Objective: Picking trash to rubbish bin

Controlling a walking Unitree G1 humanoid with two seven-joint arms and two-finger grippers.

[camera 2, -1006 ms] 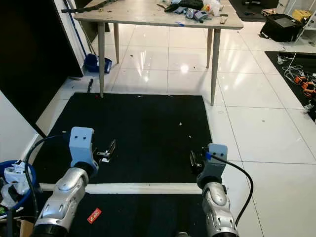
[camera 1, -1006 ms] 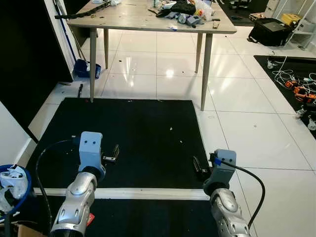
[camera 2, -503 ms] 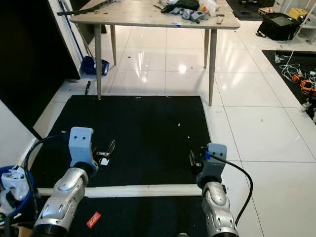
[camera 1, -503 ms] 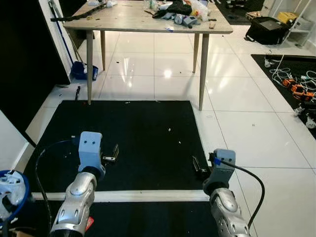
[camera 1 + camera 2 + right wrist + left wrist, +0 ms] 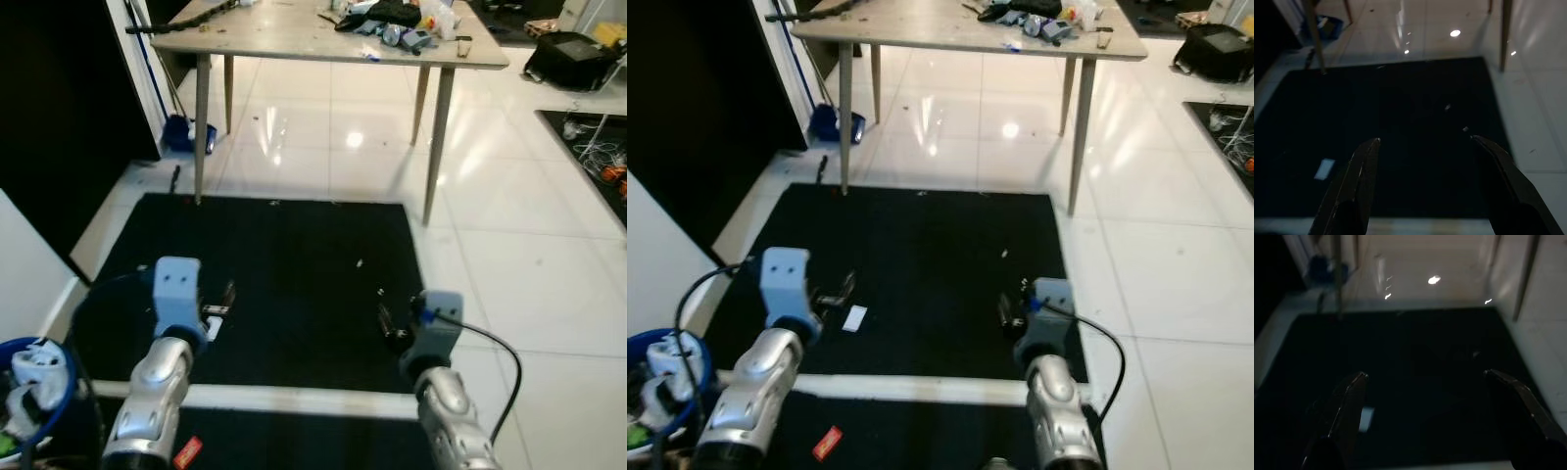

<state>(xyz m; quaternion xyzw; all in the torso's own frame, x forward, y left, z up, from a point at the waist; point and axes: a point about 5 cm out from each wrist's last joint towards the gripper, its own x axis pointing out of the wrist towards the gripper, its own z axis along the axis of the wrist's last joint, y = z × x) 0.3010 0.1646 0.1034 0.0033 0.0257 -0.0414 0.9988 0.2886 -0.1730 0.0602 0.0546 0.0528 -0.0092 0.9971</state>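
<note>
Here, one small white paper scrap (image 5: 854,318) lies flat on black mat (image 5: 940,255) nr its front-left corner; left pincer (image 5: 1425,382) & right pincer (image 5: 1422,147) both wide open, empty.

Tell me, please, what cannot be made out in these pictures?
- Bin: cut off by the right eye view's left edge; contents are a blurred white jumble.
- Items on the table: too small and cropped by the top edge.
- Red scrap: print too small to read.
- White paper on the mat: dim, blurred in the left wrist view.

A white paper scrap (image 5: 854,318) now lies uncovered.
</note>
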